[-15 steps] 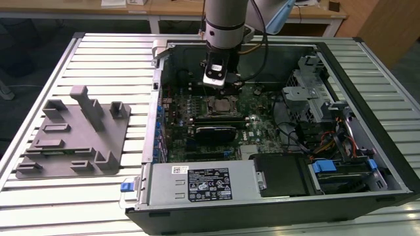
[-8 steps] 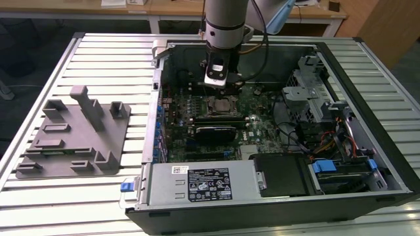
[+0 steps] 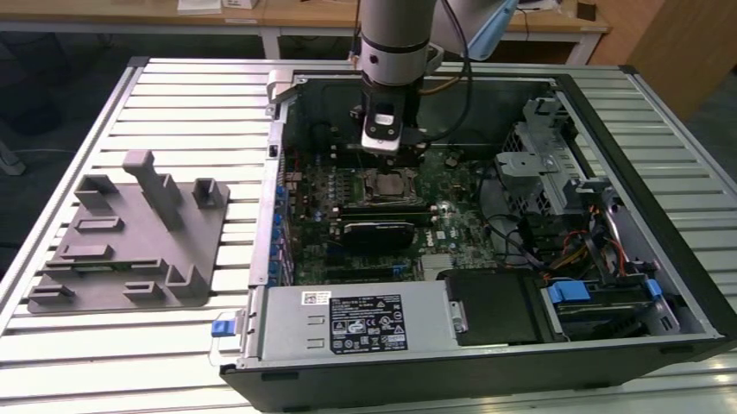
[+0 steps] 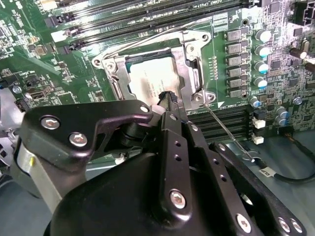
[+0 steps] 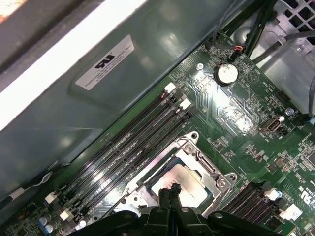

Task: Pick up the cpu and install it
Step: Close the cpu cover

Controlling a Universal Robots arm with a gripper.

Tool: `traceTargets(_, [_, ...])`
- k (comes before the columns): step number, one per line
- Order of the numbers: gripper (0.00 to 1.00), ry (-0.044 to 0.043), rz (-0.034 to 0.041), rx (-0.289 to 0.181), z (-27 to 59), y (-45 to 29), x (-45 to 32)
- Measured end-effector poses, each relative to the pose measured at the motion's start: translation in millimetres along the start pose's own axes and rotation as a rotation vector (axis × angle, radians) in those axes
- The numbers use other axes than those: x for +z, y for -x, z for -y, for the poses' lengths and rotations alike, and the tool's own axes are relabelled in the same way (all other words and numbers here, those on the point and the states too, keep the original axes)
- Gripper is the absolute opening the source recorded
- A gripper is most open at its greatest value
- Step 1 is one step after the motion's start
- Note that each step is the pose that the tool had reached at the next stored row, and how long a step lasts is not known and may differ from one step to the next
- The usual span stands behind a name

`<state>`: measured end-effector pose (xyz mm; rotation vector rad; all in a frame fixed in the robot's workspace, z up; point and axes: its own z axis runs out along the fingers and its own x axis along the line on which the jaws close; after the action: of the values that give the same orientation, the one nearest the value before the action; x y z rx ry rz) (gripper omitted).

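Now cpu (image 4: 147, 78) in socket (image 4: 183, 59), just beneath pincer (image 4: 166, 96).

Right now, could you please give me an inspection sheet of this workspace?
Surface: slatted metal table, carrying an open computer case.
Job's things: cpu lies in the socket frame on the motherboard.
Clutter: grey fixture block on the table, at the exterior view's left of the case.
Gripper: gripper shut, holding nothing, tips by the cpu's edge.
Cables: wires bundled inside the case at the exterior view's right.
Surroundings: wooden desks behind the table.
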<state>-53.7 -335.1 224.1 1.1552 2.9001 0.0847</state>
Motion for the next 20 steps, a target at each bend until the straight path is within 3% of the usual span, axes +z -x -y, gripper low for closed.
traceTargets(20, [0.11, -0.0003, -0.0052, -0.089, 0.0, 0.0, 0.1])
